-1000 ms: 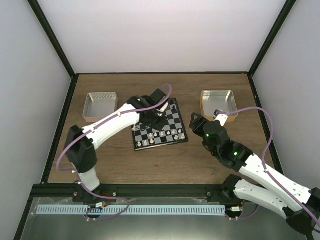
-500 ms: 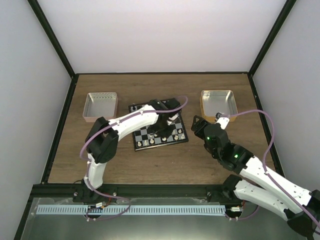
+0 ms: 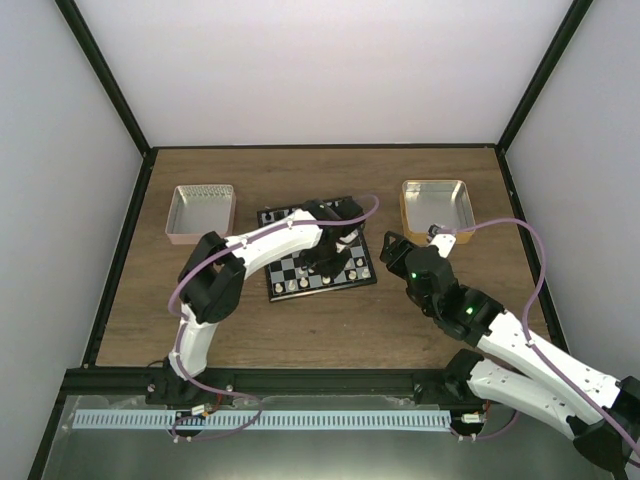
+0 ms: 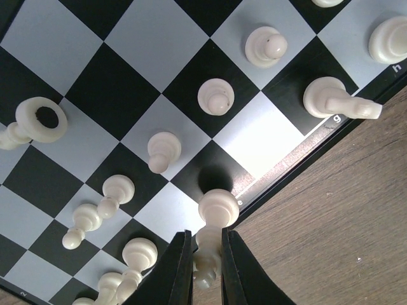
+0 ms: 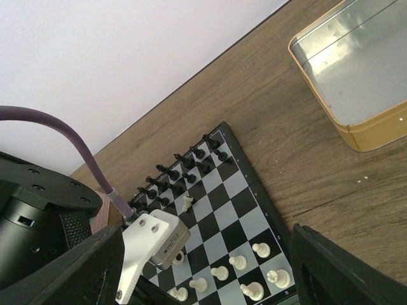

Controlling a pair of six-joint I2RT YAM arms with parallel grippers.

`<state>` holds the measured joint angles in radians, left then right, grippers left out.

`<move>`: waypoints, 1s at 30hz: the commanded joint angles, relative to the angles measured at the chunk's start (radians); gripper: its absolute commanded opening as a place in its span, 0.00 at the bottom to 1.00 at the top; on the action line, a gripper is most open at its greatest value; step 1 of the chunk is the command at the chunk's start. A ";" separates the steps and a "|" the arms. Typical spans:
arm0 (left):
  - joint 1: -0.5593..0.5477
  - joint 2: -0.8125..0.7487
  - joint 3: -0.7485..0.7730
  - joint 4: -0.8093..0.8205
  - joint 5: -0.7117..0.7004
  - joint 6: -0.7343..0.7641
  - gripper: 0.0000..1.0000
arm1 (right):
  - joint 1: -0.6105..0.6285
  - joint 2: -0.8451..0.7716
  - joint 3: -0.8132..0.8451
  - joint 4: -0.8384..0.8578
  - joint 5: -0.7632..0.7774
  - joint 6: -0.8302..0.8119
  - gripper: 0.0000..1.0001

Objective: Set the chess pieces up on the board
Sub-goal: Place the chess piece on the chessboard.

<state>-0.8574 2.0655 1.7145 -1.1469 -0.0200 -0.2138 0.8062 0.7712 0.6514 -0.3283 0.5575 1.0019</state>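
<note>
Fig. Surface finishes of the chess set and its surroundings.
The chess pieces (image 4: 216, 97) are showing smooth, glossy cream plastic; the board (image 4: 261, 136) is catching light with a satin sheen; the table (image 4: 343, 203) is presenting matt wood grain; the tray (image 5: 362, 76) is gleaming as brushed metal.

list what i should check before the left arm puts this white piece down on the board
1. Grip: left gripper is shut on the held cream piece: ok.
2. Target: the black edge square of the board, just past the held piece, holds only shadow: ok.
3. Finger room: neighbouring cream pieces stand near one finger, clearance unclear: cannot tell.
4. Placed pieces upright: a toppled cream piece lies on its side, hollow base showing: not ok.
5. Other arm: right gripper is open, beside the board and not over it: ok.
</note>
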 commanded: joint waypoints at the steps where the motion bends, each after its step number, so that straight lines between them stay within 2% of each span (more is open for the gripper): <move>1: 0.000 0.025 0.023 -0.001 0.013 0.014 0.09 | -0.004 -0.004 -0.001 0.003 0.022 -0.007 0.73; 4: 0.000 0.030 0.024 0.002 -0.005 0.014 0.14 | -0.004 -0.008 -0.002 0.002 0.024 -0.003 0.73; 16: 0.000 0.035 0.030 0.030 0.006 0.002 0.18 | -0.004 -0.001 0.005 0.005 0.007 -0.015 0.73; 30: 0.003 0.032 0.032 0.053 0.022 0.003 0.12 | -0.004 -0.004 0.002 -0.002 0.004 -0.004 0.73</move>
<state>-0.8574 2.0804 1.7222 -1.1126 -0.0208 -0.2089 0.8062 0.7731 0.6514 -0.3286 0.5430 0.9916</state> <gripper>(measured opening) 0.133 0.734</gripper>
